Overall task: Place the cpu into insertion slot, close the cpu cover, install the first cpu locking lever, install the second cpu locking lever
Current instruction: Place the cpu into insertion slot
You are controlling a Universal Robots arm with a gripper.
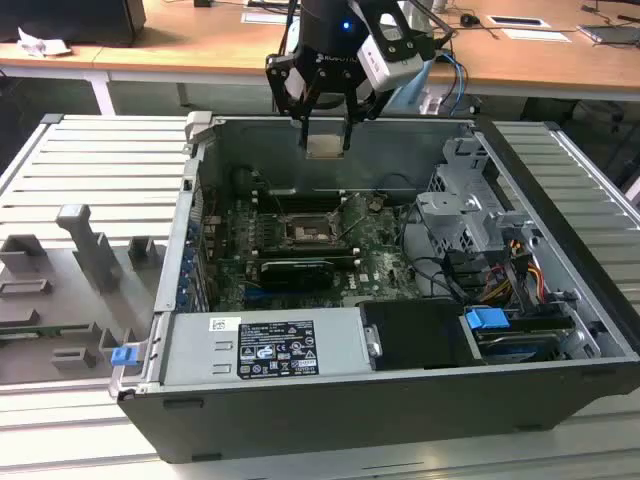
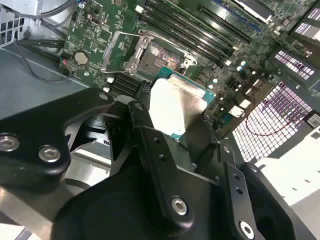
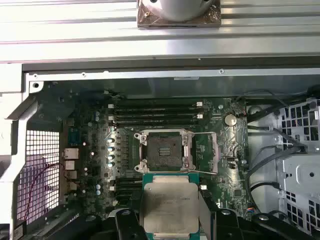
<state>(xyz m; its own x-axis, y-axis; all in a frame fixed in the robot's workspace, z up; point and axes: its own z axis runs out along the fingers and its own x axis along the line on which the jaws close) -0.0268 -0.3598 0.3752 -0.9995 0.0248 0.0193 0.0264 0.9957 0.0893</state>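
Gripper (image 1: 326,142) is pinching the cpu (image 1: 325,148), one black finger on each of two opposite edges. In both wrist views the pale metal face of the cpu (image 3: 169,205) is turned to the cameras, with its green edge showing past the fingers (image 2: 142,122).

Position: in the exterior view the chip hangs in the air over the far wall of the open case (image 1: 400,400), well above the board (image 1: 380,255). It touches nothing but the gripper.

The insertion slot (image 1: 304,232) is on the board, lower than the chip and nearer to the camera, roughly in line with it left to right. In the first wrist view the slot (image 3: 162,149) lies just past the chip's leading edge. Its dark contact field is exposed inside the silver rim, so the cpu is not yet seated. The second wrist view agrees: the slot (image 2: 159,56) is off the chip's corner (image 2: 175,102) and apart from it.

Around the slot:
- Long black memory strips (image 3: 155,114) run on its far side.
- A grey drive cage (image 1: 470,200) is on the exterior view's right.
- A grey labelled box (image 1: 270,345) runs along the near wall.

The case sits on a ribbed metal table (image 1: 90,160).
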